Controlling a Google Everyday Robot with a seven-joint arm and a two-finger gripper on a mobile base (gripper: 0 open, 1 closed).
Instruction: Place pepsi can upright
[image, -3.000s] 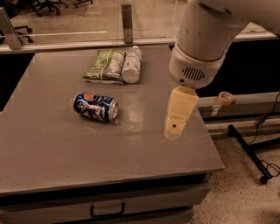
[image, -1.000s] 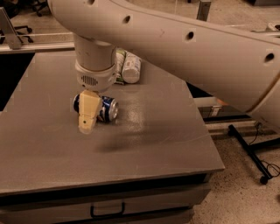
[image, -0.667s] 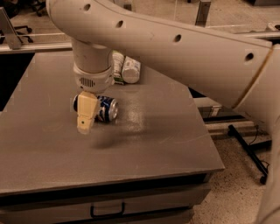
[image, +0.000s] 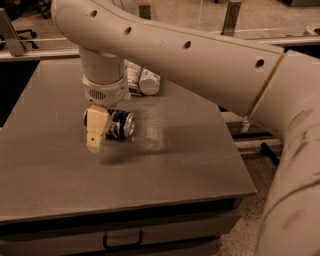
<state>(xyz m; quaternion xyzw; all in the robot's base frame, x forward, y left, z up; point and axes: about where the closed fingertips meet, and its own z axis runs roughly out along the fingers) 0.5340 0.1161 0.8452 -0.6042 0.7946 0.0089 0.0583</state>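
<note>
The pepsi can (image: 119, 125) is dark blue with white markings and a silver end. It lies on its side on the grey table (image: 165, 160), left of the middle, with its silver end facing right. My gripper (image: 96, 134) hangs straight down from the big white arm (image: 190, 55), right in front of the can's left end. It covers that end and sits very close to it or against it; I cannot tell if they touch. Its tip is just above the tabletop.
A clear plastic bottle with a white label (image: 149, 81) and a green snack bag (image: 132, 75) lie at the back of the table, partly hidden behind the wrist. The table's right edge drops to the floor. A drawer handle (image: 122, 242) shows below the front edge.
Three seconds ago the gripper was right of the can near the table's right side. It has swung left to the can's left end and has barely shifted in the last second. The can has not moved.
</note>
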